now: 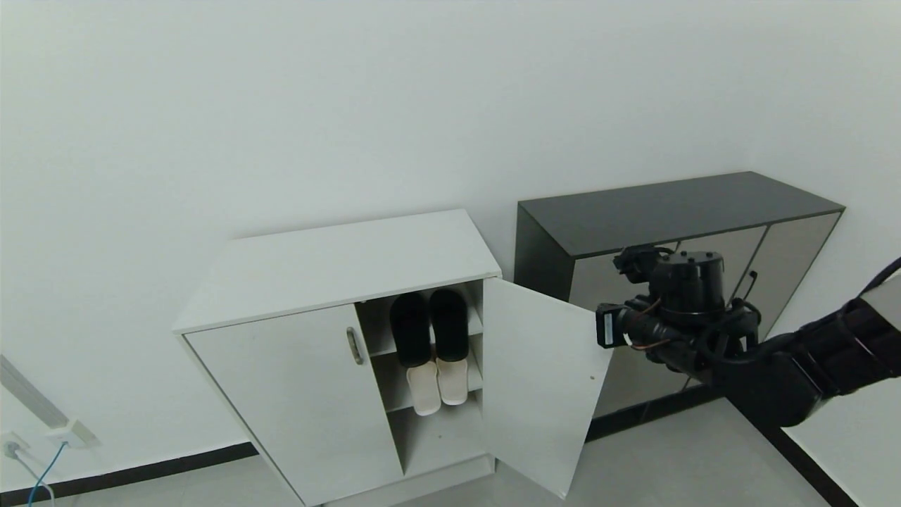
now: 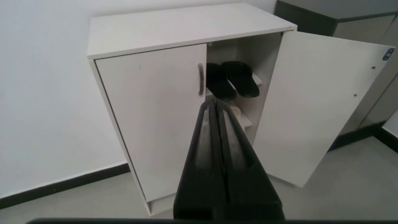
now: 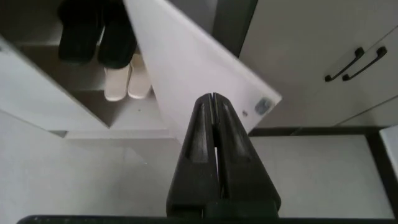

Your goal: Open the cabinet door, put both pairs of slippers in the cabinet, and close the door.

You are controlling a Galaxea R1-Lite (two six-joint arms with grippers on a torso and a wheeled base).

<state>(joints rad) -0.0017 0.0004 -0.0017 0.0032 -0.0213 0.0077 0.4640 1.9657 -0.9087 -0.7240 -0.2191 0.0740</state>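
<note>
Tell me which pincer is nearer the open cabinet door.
Right. The right pincer is close by the free edge of the open door; the left pincer is farther back, facing the cabinet.

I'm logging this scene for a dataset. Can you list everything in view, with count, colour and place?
white cabinet: 1, white, against the wall; left door shut, right door open
black slippers: 1 pair, black, upper shelf inside
white slippers: 1 pair, off-white, shelf below
dark cabinet: 1, black top, grey doors, right of the white one
wall socket: 1, white, low at far left, blue cable
left gripper: 1, black, shut, facing the cabinet front
right gripper: 1, black, shut, by the open door's outer edge
</note>
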